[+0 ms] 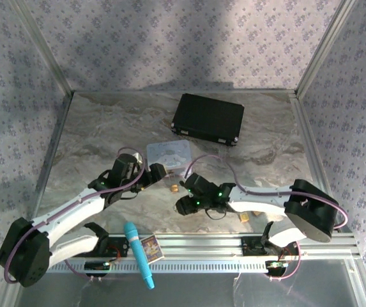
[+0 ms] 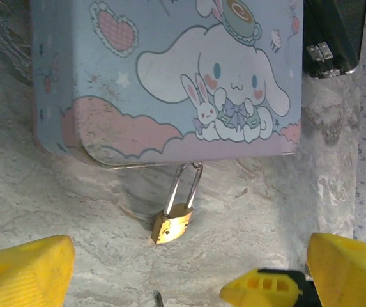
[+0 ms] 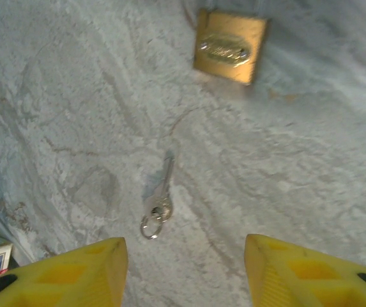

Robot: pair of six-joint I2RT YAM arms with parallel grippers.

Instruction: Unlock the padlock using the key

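Right wrist view: your right gripper (image 3: pixel 181 249) stands released, its yellow fingers (image 3: pixel 87 268) spread with nothing between them. The key (image 3: pixel 159 201) lies flat on the marble table (image 3: pixel 55 96) just ahead at 12 o'clock, ring end nearest, and the padlock (image 3: pixel 229 46) lies farther off at 1 o'clock. Left wrist view: your left gripper (image 2: pixel 189 252) is likewise released, with the padlock at 12 o'clock, its shackle reaching the near edge of the pastel tin (image 2: pixel 106 96) beyond.

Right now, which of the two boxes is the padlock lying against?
The pastel cartoon tin: the padlock meets its edge by the shackle. The black case stands apart, farther back.
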